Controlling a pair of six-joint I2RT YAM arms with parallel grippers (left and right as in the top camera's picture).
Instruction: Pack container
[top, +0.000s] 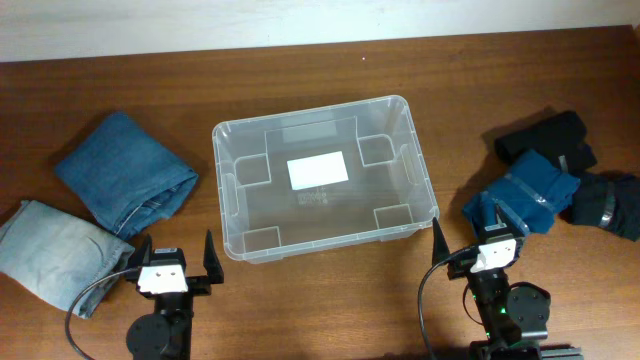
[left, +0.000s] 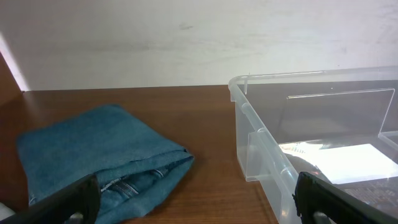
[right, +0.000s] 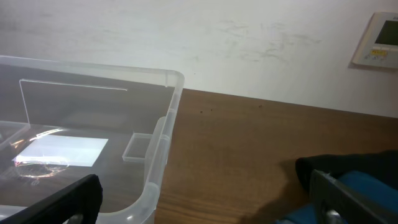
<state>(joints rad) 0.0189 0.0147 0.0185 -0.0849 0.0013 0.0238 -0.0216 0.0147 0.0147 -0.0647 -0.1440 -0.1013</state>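
Observation:
The clear plastic container (top: 226, 190) stands empty at the table's middle, a white label on its base; it also shows in the left wrist view (left: 261, 134) and the right wrist view (right: 163, 143). Folded blue jeans (top: 125, 170) lie to its left, also in the left wrist view (left: 93, 155), with folded light jeans (top: 55, 250) nearer the front. Folded blue jeans (top: 535, 190) lie to its right among dark clothes (top: 560, 140). My left gripper (top: 175, 255) is open and empty near the front left. My right gripper (top: 475, 235) is open and empty at the container's front right corner.
A pale wall runs along the table's far edge, with a white wall panel (right: 378, 40) at the right. More dark clothing (top: 610, 205) lies at the far right.

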